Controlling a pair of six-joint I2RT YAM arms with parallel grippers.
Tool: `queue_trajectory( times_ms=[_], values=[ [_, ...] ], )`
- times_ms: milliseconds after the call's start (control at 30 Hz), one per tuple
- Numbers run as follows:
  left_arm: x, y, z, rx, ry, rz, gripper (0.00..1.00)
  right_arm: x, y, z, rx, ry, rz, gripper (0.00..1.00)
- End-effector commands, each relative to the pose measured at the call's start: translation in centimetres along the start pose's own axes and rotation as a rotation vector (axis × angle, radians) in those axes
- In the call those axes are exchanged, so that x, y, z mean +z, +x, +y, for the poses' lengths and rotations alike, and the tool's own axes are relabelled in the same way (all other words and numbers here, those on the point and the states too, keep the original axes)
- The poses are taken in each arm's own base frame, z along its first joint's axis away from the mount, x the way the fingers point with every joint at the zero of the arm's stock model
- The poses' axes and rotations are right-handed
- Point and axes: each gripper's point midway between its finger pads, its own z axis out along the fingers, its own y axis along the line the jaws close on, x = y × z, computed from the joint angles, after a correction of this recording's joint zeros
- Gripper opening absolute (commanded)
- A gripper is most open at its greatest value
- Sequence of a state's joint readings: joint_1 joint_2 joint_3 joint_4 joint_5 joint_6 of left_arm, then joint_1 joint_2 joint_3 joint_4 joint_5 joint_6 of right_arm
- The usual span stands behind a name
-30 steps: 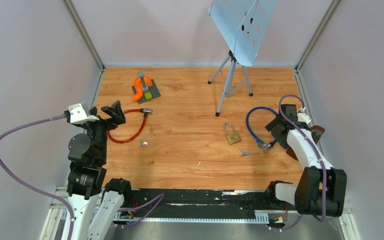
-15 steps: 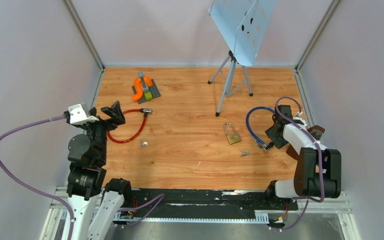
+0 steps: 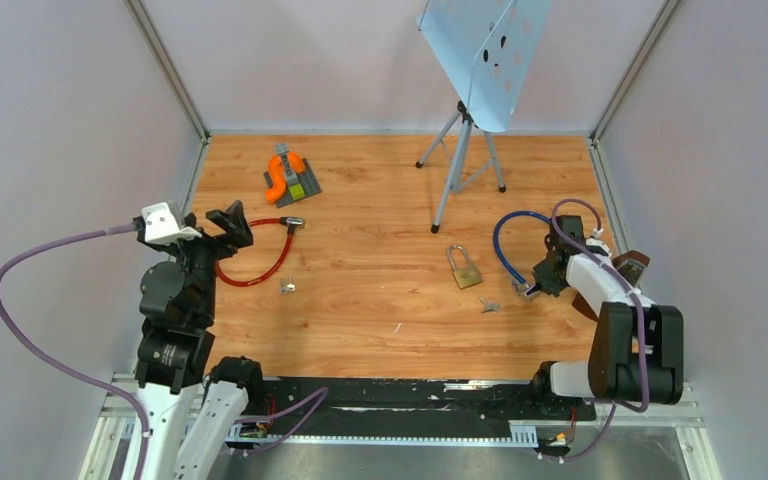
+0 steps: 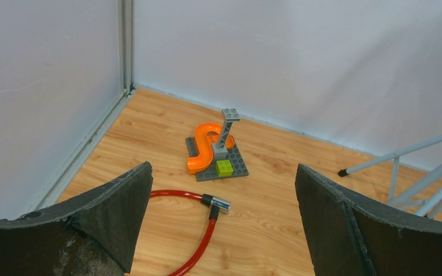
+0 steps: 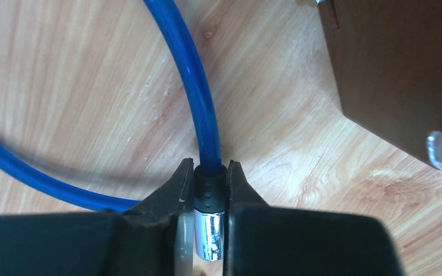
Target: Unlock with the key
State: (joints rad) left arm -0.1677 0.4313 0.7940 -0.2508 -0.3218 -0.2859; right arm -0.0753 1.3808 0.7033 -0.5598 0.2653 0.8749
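A blue cable lock (image 3: pixel 505 240) lies looped at the right of the wooden floor. My right gripper (image 3: pixel 533 290) is shut on its black and chrome head (image 5: pixel 209 221), with the blue cable (image 5: pixel 198 86) running away from the fingertips. A small key (image 3: pixel 490 305) lies on the floor just left of that gripper. A brass padlock (image 3: pixel 465 268) lies flat near the middle. A second small key (image 3: pixel 287 288) rests beside a red cable lock (image 3: pixel 260 268) on the left. Above that red cable (image 4: pixel 204 241) hangs my left gripper (image 3: pixel 228 224), open and holding nothing.
A grey brick plate with an orange track (image 3: pixel 290 178) sits at the back left. A tripod music stand (image 3: pixel 465 150) stands at the back centre. A brown object (image 3: pixel 635 265) lies by the right wall, close to the right gripper.
The right gripper has moved a little left over the head of the blue cable lock and closed on it. The left arm has barely moved.
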Motion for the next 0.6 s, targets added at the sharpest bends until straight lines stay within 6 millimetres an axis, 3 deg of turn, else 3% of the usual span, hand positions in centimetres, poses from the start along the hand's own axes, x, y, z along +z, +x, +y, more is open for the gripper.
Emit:
queue_trajectory(
  times_ms=[0,133,267,433,567],
  values=[
    [0.3,-1.1,-0.4,0.005,0.012,-0.023,1.00,-2.8,-2.6,2.1,0.050,-0.136,-0.101,0.00],
    [0.7,-0.5,-0.6,0.012,0.017,0.000,1.00,-6.6,-4.5,3.6,0.044,-0.283,-0.189,0.00],
    [1.1,0.1,-1.0,0.005,0.030,0.023,1.00,-10.2,-5.0,5.5,-0.027,-0.461,-0.242,0.00],
    [1.6,0.7,-1.3,-0.001,0.041,0.050,1.00,-14.3,-3.3,7.7,-0.167,-0.662,-0.245,0.00],
    [1.8,1.0,-1.4,-0.002,0.043,0.061,1.00,-18.3,0.2,9.6,-0.305,-0.830,-0.226,0.00]
  ],
)
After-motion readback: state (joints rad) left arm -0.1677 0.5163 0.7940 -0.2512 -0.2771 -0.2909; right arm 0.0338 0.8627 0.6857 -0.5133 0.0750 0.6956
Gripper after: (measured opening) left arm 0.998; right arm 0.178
